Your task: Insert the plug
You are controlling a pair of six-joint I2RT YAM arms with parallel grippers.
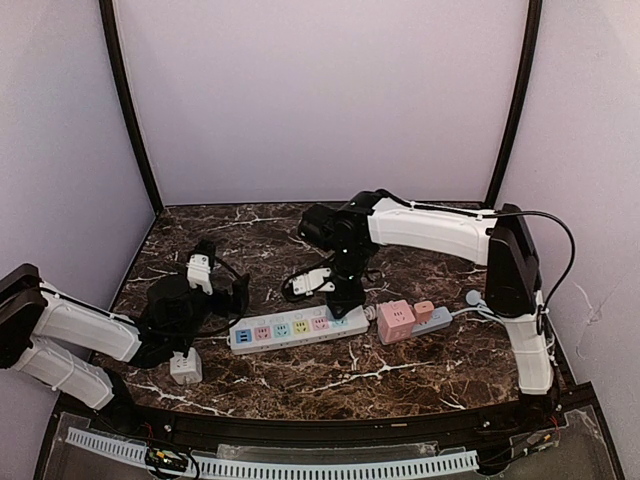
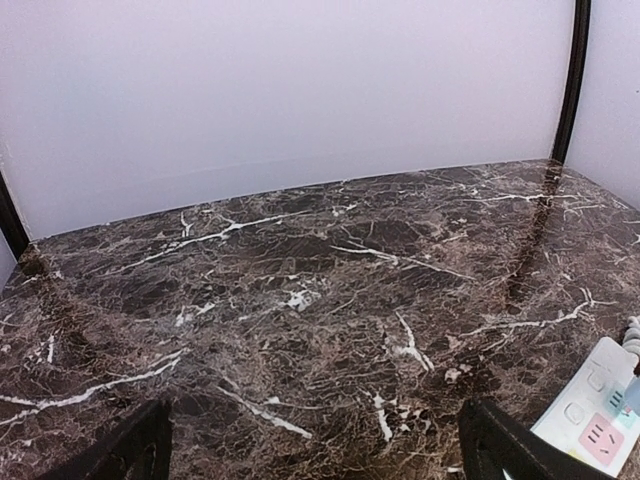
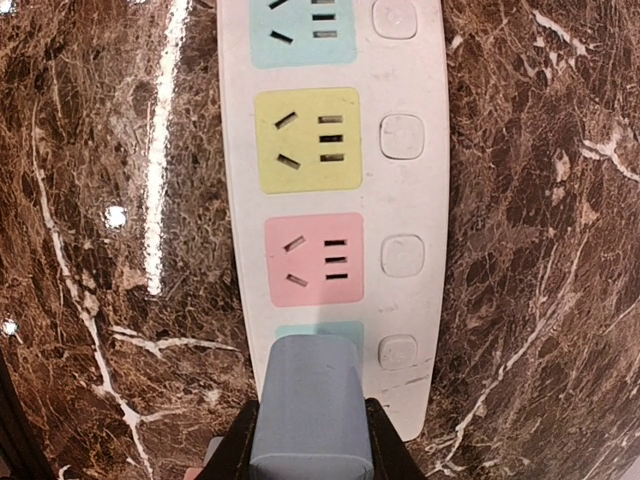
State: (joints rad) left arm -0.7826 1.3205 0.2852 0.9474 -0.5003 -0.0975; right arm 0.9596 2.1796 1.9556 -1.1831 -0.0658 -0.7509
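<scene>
Plug (image 3: 305, 410) clenched in right hand (image 3: 310, 448), over teal end socket (image 3: 322, 331) of strip (image 3: 420, 150) on table (image 3: 100, 200); impossible to tell how deep. Keep upright, match prongs to slots, press straight down. Left hand (image 2: 320, 450) released, well apart; could steady strip.

You see the worktop (image 3: 540, 150) as a polished, marble-look surface, dark brown with white veins and glossy enough to mirror the lamps. The power strip (image 3: 420, 100) is smooth white plastic with a soft sheen, and its pastel socket faces look matt. The plug (image 3: 308, 400) is smooth, matt grey-blue plastic, set between the matt black fingers (image 3: 236, 450) of your right tool (image 3: 310, 455). The walls (image 2: 300, 90) are pale and matt. The right arm (image 1: 430, 228) wears a smooth white plastic shell.
</scene>
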